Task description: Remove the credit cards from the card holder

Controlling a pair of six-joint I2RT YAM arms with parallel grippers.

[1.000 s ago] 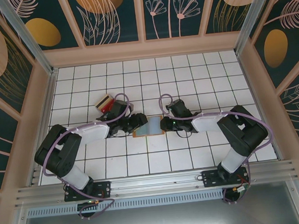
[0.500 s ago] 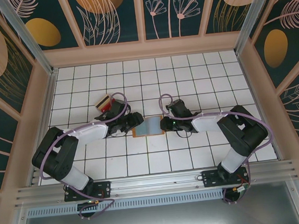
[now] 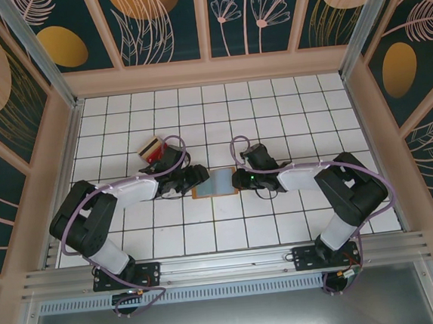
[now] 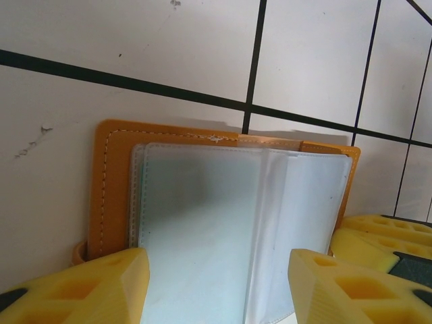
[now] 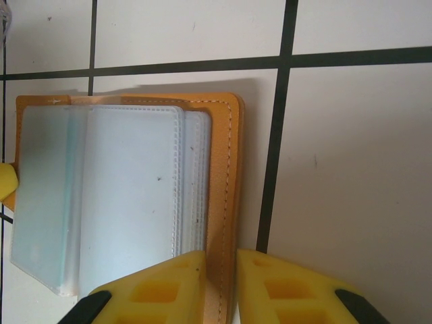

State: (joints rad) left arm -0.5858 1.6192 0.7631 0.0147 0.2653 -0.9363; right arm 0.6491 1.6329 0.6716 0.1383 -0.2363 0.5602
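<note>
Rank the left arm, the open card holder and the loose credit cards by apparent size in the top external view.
1. left arm: largest by far, though it also rises nearer the camera.
2. card holder: its ends are partly covered, yet it is wider than the cards.
3. credit cards: smallest, a small overlapped pile.

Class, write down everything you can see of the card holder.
The card holder is an orange-brown, stitched, leather-look wallet lying open and flat on the white tiled table, its frosted grey-blue plastic pockets facing up. The right gripper pinches its cover edge between its fingers; the left gripper, fingers open, straddles the pockets.
</note>
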